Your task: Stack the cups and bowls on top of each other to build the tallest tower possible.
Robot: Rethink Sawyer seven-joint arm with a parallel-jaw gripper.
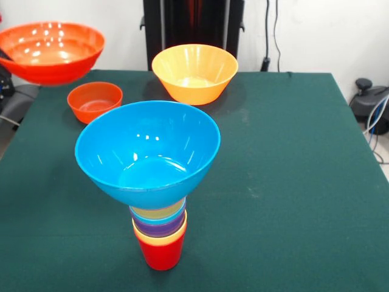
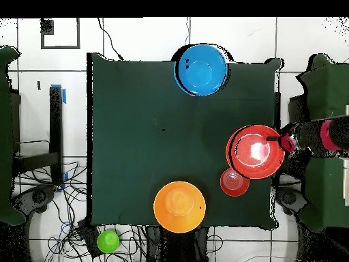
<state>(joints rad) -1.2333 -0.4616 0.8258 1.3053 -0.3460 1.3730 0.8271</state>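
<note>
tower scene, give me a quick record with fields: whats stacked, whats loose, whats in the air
tower: blue bowl on nested cups, red cup as base
loose on table: yellow-orange bowl; small orange bowl
in the air: wide orange bowl, raised beside the table edge
holder: arm reaches the wide bowl's rim in the overhead view
gripper: shut on the wide bowl's rim

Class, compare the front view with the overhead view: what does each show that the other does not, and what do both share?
Only the front view shows the nested cups under the large blue bowl, red cup at the base; from above the bowl hides them.

Only the overhead view shows the arm reaching in from the right to the wide orange bowl's rim, and a small green object off the table.

Both show the green table, large blue bowl, yellow-orange bowl, small orange bowl and wide orange bowl, held off the table's edge.
</note>
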